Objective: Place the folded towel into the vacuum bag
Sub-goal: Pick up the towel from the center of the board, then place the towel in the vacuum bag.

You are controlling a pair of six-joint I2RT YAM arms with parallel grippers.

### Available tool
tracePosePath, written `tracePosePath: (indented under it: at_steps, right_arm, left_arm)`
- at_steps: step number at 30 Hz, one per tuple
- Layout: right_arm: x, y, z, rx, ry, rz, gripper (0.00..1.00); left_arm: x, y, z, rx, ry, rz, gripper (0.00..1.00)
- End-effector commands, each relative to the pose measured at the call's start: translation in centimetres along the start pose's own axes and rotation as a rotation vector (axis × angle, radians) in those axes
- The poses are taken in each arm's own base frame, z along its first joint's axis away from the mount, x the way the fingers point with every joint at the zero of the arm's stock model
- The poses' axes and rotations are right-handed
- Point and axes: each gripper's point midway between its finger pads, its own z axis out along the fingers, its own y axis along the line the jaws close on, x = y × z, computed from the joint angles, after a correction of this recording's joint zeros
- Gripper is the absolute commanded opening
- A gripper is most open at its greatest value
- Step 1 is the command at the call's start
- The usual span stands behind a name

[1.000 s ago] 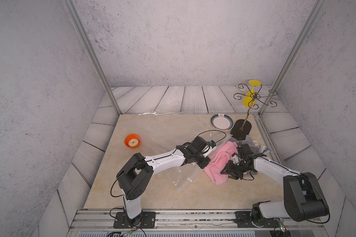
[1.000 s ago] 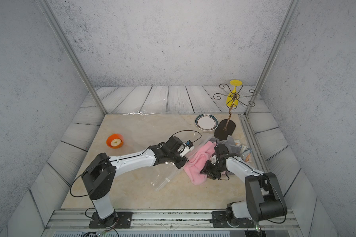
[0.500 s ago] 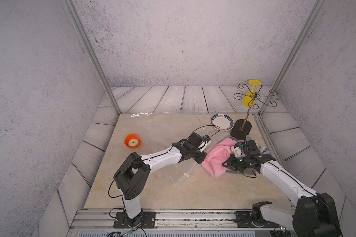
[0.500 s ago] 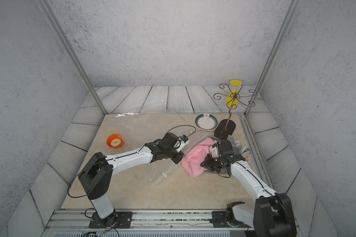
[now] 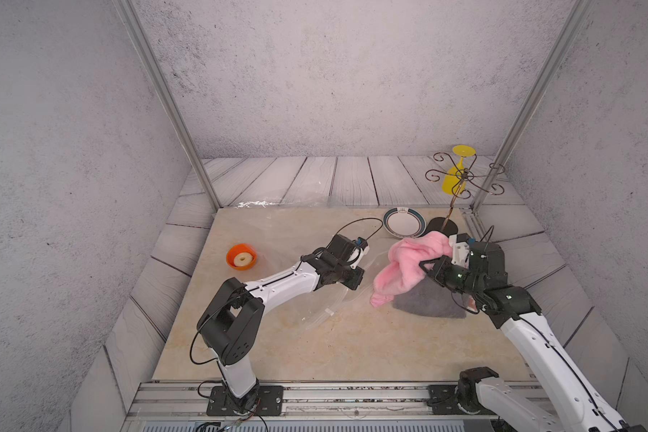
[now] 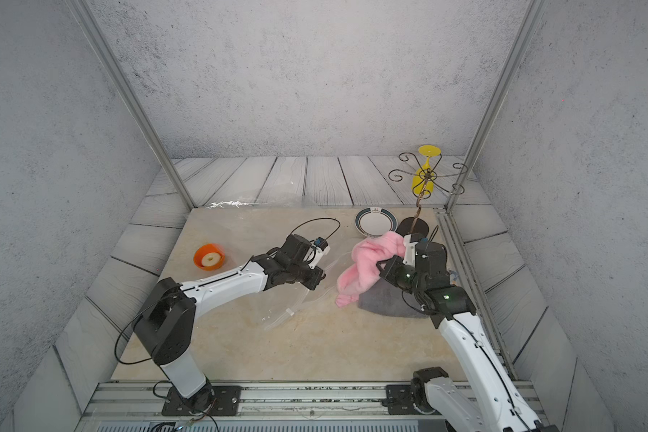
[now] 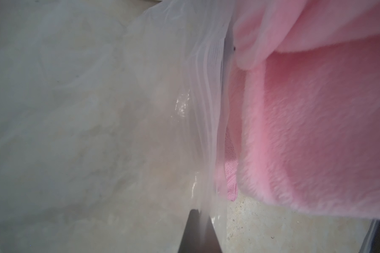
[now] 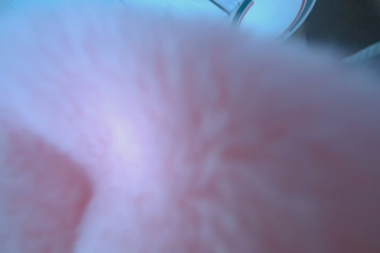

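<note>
Left hand (image 5: pixel 354 279) is closed on the zip-seal edge of the large clear crinkly plastic vacuum bag (image 5: pixel 333 299). The left wrist view shows that ribbed edge (image 7: pixel 215 109) running up from a dark finger (image 7: pixel 190 232). The bag lies spread over the beige marble tabletop (image 5: pixel 352 348), from centre towards the far left.

Right hand (image 5: pixel 429 267) is clamped on the fluffy pink folded towel (image 5: pixel 408 265) and holds it raised. The towel's lower end droops to the tabletop beside a flat grey cloth (image 5: pixel 427 303). The towel sits just right of the bag mouth, against the zip edge. Whether any part is inside the bag cannot be told.

The round orange bowl (image 5: pixel 241 256), on the left, holds one pale ring-shaped item (image 5: pixel 243 258). A white plate with a teal rim (image 5: pixel 404 223) lies at the back, right of centre. Beside the plate, a wire stand (image 5: pixel 464 174) carries an inverted yellow stemmed glass (image 5: pixel 450 184).
</note>
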Motion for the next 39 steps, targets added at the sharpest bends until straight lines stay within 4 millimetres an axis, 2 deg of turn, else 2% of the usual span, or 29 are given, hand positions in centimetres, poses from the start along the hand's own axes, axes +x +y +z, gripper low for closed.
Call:
tracePosePath:
  at_steps: [1, 5, 8, 11, 13, 16, 17, 23, 28, 31, 39]
  right_arm:
    - [-5.6, 4.1, -3.4, -0.076, -0.248, -0.077, 0.0]
    - [-7.4, 6.5, -4.1, -0.166, -0.311, -0.098, 0.0]
    - [-6.4, 7.0, -2.3, -0.242, -0.25, -0.065, 0.0]
    - [-2.9, 6.6, 1.3, -0.328, -0.098, -0.035, 0.0]
    - [1.0, 5.9, 4.0, -0.349, 0.044, -0.057, 0.0]
    - [6.9, 4.7, 7.0, -0.35, 0.25, -0.11, 0.0]
    - [8.1, 4.3, 7.7, -0.349, 0.298, -0.11, 0.0]
    - [11.2, 2.5, 10.9, -0.305, 0.495, -0.126, 0.0]
    - [13.8, 0.1, 13.2, -0.282, 0.586, -0.102, 0.0]
    - [14.8, -0.6, 14.2, -0.27, 0.627, -0.105, 0.0]
    - [17.1, -2.2, 16.0, -0.215, 0.709, -0.128, 0.0]
  left_arm:
    - [0.9, -0.1, 0.4, 0.038, 0.031, -0.032, 0.0]
    - [1.1, -0.7, 0.9, 0.082, 0.048, -0.038, 0.0]
    - [0.7, -1.3, 1.1, 0.117, 0.053, -0.053, 0.0]
    - [-0.1, -2.1, 1.0, 0.16, 0.044, -0.067, 0.0]
    - [-1.0, -2.5, 0.9, 0.178, 0.034, -0.079, 0.0]
    - [-2.3, -2.8, 0.9, 0.192, 0.019, -0.104, 0.0]
    - [-2.7, -2.9, 0.9, 0.199, 0.015, -0.114, 0.0]
    - [-5.9, -3.6, 0.1, 0.257, -0.041, -0.16, 0.0]
    - [-9.5, -3.8, -2.3, 0.322, -0.132, -0.193, 0.0]
    - [-11.2, -3.8, -3.9, 0.385, -0.188, -0.233, 0.0]
    - [-14.2, -5.4, -7.1, 0.5, -0.264, -0.232, 0.0]
